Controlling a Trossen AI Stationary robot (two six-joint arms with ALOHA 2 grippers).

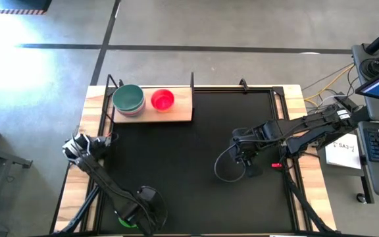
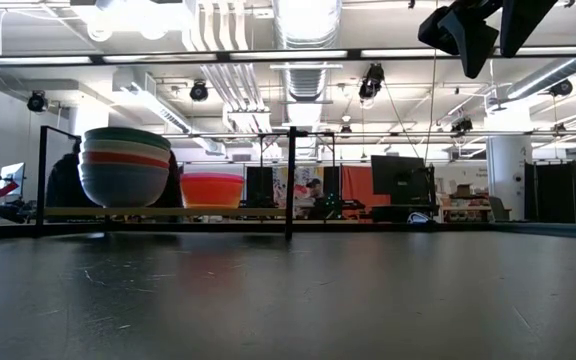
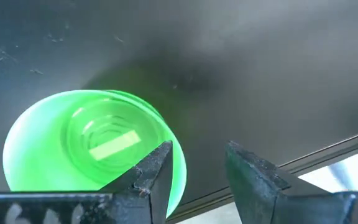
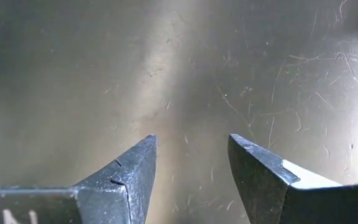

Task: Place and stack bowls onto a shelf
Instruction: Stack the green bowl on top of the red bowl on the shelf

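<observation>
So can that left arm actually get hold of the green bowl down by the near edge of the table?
Probably yes. The left gripper hangs open right by the green bowl, one finger over its rim, and nothing lies between them. The bowl sits close to the mat's edge, which seems the only tight spot.

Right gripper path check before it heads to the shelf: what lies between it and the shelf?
Only bare black mat lies between the right gripper and the shelf, as the high view shows.
</observation>
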